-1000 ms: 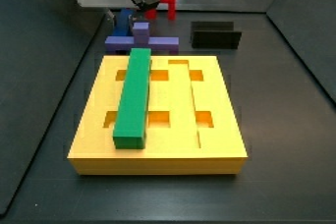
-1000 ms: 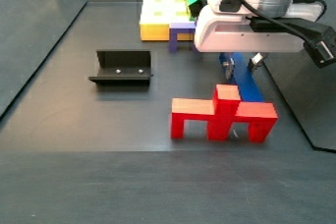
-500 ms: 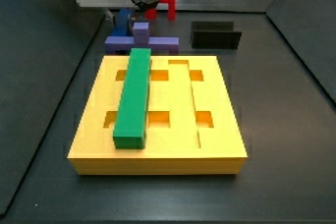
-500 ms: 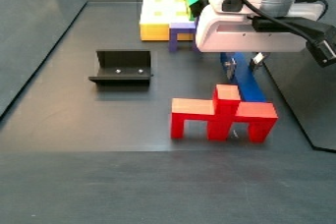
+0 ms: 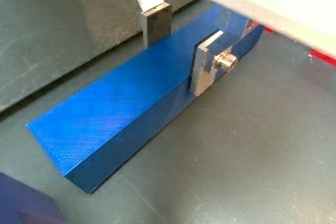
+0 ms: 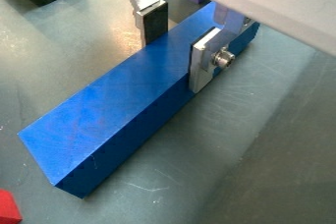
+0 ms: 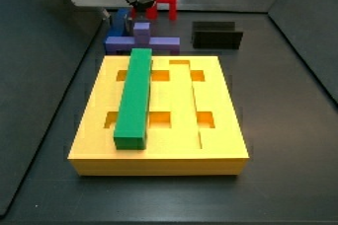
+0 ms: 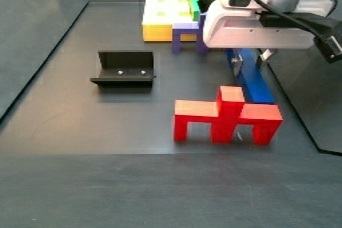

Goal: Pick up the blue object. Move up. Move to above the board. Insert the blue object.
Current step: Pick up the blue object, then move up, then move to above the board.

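Note:
The blue object (image 5: 118,110) (image 6: 118,110) is a long deep-blue bar lying low on the dark floor, and both wrist views look along it. My gripper (image 5: 180,61) (image 6: 176,61) straddles it near its middle, a finger pressed on each long side, shut on it. In a side view the bar (image 8: 257,84) runs from under the gripper (image 8: 245,60) toward a red block. The board (image 7: 218,120) is the thick yellow slotted slab; a green bar (image 7: 134,96) lies in one of its slots. The gripper (image 7: 132,8) is beyond the board's far end.
A red arch-shaped block (image 8: 221,117) stands at the bar's end, partly hiding it. A purple cross block (image 7: 142,41) lies between the board and the gripper. The black fixture (image 8: 123,69) (image 7: 218,35) stands apart on the floor. Dark walls ring the workspace.
The gripper body sits at the same height in both side views as a second ago. The blue bar shows a slight sideways shift.

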